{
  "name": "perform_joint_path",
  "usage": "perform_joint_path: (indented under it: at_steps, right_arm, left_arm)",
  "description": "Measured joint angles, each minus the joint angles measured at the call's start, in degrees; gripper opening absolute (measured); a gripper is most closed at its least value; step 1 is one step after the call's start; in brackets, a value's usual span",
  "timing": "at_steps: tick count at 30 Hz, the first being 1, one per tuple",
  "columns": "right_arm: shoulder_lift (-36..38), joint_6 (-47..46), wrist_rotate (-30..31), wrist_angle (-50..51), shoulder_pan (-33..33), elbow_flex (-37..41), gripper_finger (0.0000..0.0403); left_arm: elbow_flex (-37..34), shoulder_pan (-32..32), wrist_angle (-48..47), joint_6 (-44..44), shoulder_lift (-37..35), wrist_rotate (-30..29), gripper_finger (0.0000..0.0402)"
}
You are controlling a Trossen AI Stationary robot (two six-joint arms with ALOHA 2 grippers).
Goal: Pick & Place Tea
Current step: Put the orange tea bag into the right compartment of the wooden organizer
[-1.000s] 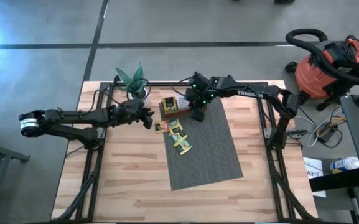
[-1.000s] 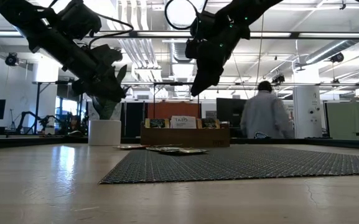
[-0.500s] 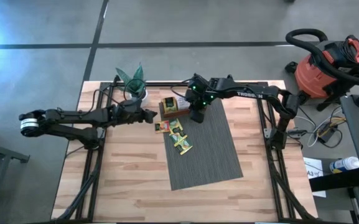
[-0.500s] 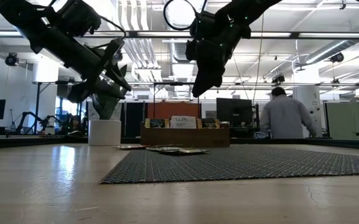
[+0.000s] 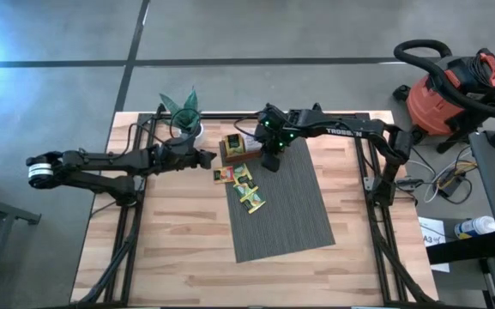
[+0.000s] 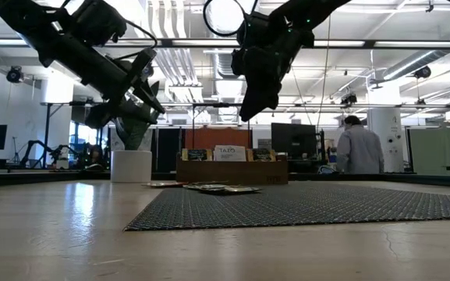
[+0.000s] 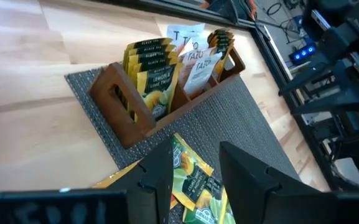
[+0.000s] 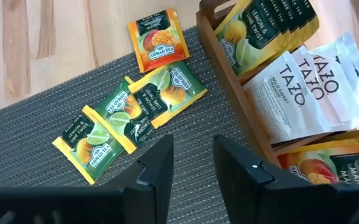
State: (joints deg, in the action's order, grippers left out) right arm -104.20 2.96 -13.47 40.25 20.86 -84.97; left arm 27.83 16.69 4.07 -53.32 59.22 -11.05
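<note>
Right gripper (image 5: 270, 163) nearer flat square sachets (image 5: 247, 188)

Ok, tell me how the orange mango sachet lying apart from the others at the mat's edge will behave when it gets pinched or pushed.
The orange mango sachet looks thin and flat, so it is probably very light and would slide on the wooden table top rather than tip or roll. It lies flush, so getting a finger under an edge may be hard. It likely flexes when pinched. Its glossy wrapper may be slippery.
</note>
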Motion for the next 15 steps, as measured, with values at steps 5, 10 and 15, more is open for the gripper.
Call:
perform_joint_path:
  at_steps: [5, 10, 15]
  right_arm:
    - [0.0, 0.0, 0.0, -0.02, -0.02, 0.0, 0.0107]
    - [0.0, -0.02, 0.0, -0.02, -0.02, 0.0, 0.0102]
    - [0.0, -1.23, 0.0, -0.03, -0.02, 0.25, 0.0104]
  left_arm:
    - [0.0, -0.1, -0.12, -2.39, 2.66, 4.49, 0.0124]
    - [0.0, -1.77, -0.66, -4.24, 9.11, 6.65, 0.0124]
    - [0.0, -3.57, -0.83, -5.5, 15.94, 6.72, 0.0124]
